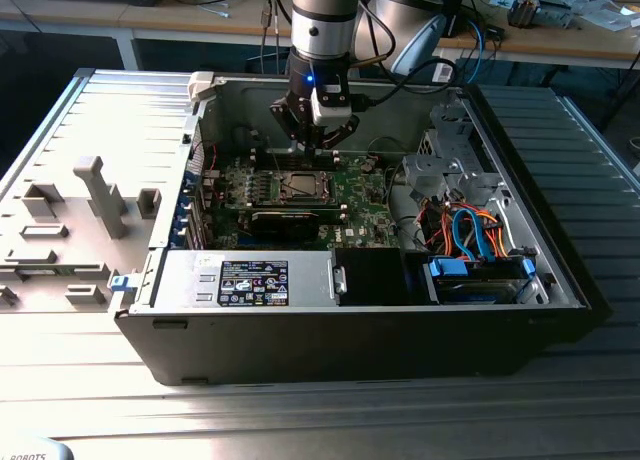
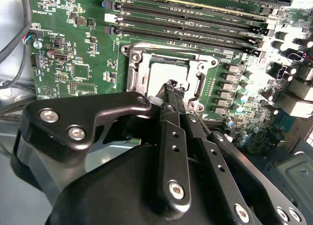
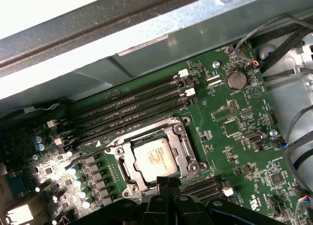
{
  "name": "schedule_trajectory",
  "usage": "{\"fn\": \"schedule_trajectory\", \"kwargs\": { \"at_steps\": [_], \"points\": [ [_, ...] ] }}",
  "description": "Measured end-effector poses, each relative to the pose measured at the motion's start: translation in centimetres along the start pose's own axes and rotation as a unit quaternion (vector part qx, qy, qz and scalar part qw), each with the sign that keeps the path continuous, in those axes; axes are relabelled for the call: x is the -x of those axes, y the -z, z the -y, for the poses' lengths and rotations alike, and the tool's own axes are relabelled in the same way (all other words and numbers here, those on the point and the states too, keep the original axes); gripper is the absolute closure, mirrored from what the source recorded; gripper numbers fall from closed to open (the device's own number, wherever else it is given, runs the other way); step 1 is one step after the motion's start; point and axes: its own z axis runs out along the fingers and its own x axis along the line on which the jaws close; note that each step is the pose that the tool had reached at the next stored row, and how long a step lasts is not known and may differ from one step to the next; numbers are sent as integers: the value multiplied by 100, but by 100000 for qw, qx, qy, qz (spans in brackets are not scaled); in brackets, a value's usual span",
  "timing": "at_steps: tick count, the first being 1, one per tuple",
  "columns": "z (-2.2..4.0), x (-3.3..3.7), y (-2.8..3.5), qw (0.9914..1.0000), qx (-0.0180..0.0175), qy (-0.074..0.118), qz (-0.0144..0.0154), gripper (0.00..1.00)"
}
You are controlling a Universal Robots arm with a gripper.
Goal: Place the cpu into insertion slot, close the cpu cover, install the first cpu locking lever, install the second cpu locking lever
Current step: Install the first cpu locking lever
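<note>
In the exterior view you see the black pincer point(image 1: 312, 140) hanging over the green motherboard point(image 1: 370, 195) inside the open black computer case point(image 1: 350, 340), just behind the square metal-rimmed insertion slot point(image 1: 299, 187). In the second wrist view its fingertips point(image 2: 171, 85) sit pressed together, holding nothing, over the flat silver-grey square cpu point(image 2: 164, 73). In the first wrist view one cpu point(image 3: 155, 157) lies flat in the slot under the thin metal cpu cover point(image 3: 183, 137), with four long black memory slots point(image 3: 127, 110) running alongside.

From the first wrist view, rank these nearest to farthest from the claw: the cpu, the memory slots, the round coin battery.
1. The cpu, seated in the socket directly ahead of the claw.
2. The memory slots, just beyond the socket, toward the case wall.
3. The coin battery, far off near the board's corner beside the cables.
</note>
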Motion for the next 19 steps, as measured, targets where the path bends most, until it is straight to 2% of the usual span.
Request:
{"fn": "schedule_trajectory", "kwargs": {
  "at_steps": [19],
  "points": [
    [0,0,0,99999,-1,529,33,89]
  ]
}}
